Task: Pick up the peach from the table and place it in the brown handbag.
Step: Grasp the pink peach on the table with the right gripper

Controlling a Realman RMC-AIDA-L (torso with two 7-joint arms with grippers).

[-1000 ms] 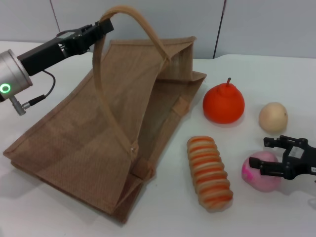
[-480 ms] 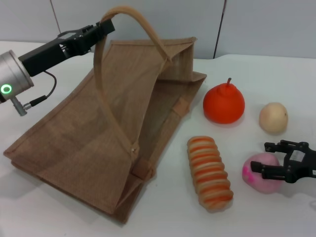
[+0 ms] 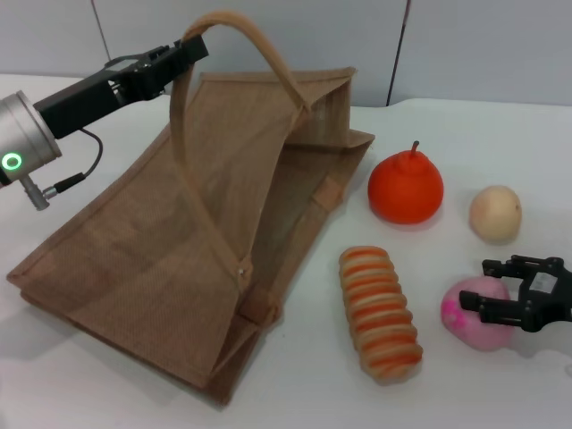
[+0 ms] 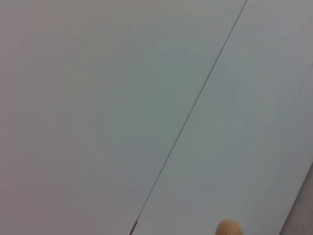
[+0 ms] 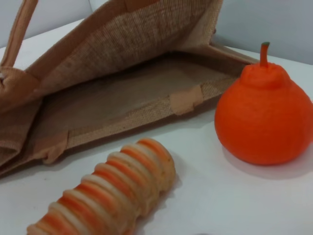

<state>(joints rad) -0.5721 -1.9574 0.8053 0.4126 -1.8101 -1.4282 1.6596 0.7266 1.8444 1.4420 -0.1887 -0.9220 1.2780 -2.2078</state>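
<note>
1. The peach point(image 3: 474, 313) lies on the white table point(image 3: 295, 393) at the lower right of the head view, just right of the striped bread roll point(image 3: 379, 313) and below the beige fruit point(image 3: 495, 213). It is not in the bag yet.

2. The right gripper point(image 3: 490, 291) sits at the lower right edge of the frame, its black fingers spread on either side of the peach's right half. They look close to the skin, but I cannot tell whether they touch it; nothing shows the fruit lifted off the table.

3. The left gripper point(image 3: 183, 49), at the upper left, is pinched on the pale handle point(image 3: 241, 36) of the brown handbag point(image 3: 179, 250) and holds it up, so the bag's mouth gapes toward the right side of the frame.

4. My reading is that the grasp is the step in hand: the fingers are in position and the closing is not yet done.

5. The next move calls for closing firmly on the round fruit, lifting clear of the roll, then carrying leftward past the orange fruit point(image 3: 406, 188) into the open mouth.

6. The right wrist view shows the bag's interior, the roll and the orange fruit, but not the peach.

7. No brand, label or writing is readable anywhere; only a green ring light point(image 3: 11, 162) glows on the left arm.
</note>
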